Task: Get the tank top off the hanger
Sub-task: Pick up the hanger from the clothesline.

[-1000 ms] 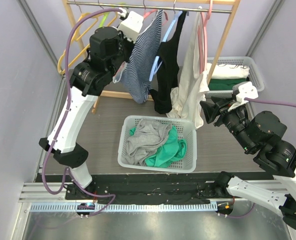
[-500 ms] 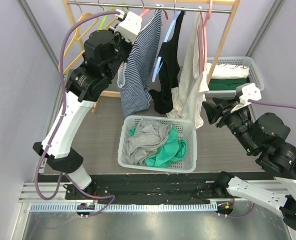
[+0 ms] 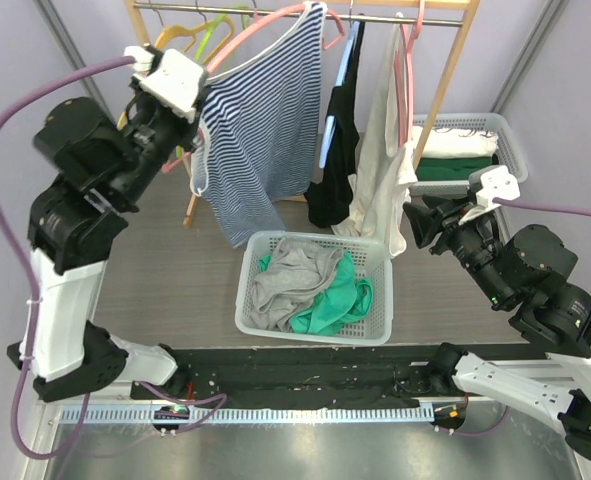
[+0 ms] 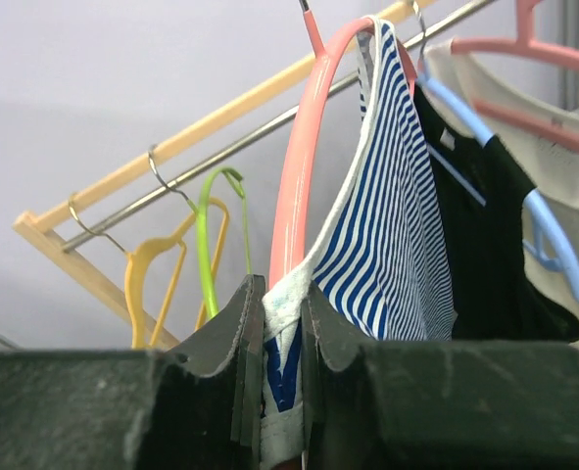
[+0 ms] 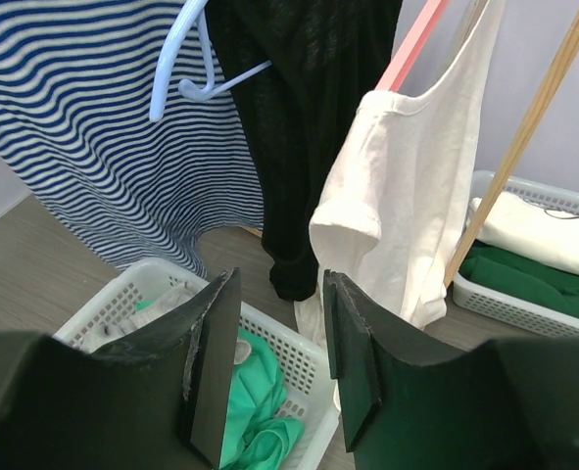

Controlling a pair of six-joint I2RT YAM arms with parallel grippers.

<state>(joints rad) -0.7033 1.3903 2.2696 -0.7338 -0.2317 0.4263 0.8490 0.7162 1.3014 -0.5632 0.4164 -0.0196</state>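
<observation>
A blue-and-white striped tank top (image 3: 260, 130) hangs on a pink hanger (image 3: 265, 28) that is tilted, its left end drawn out to the left of the rack. My left gripper (image 3: 188, 140) is shut on the top's white-edged strap (image 4: 287, 294), right beside the hanger's pink arm (image 4: 294, 176); the striped cloth (image 4: 397, 215) spreads away to the right. My right gripper (image 5: 279, 333) stands open and holds nothing, in front of the hanging clothes, also seen at the right (image 3: 415, 225).
A black garment (image 3: 337, 140) on a blue hanger and a white garment (image 3: 383, 170) on a pink hanger hang from the wooden rack (image 3: 445, 80). Below stands a white basket (image 3: 315, 335) of grey and green clothes. A second basket (image 3: 505, 150) sits right; yellow and green hangers (image 4: 186, 255) hang left.
My left arm has swung up and to the left, dragging the striped tank top and its hanger sideways and spreading the cloth. The right jaws have narrowed slightly.
</observation>
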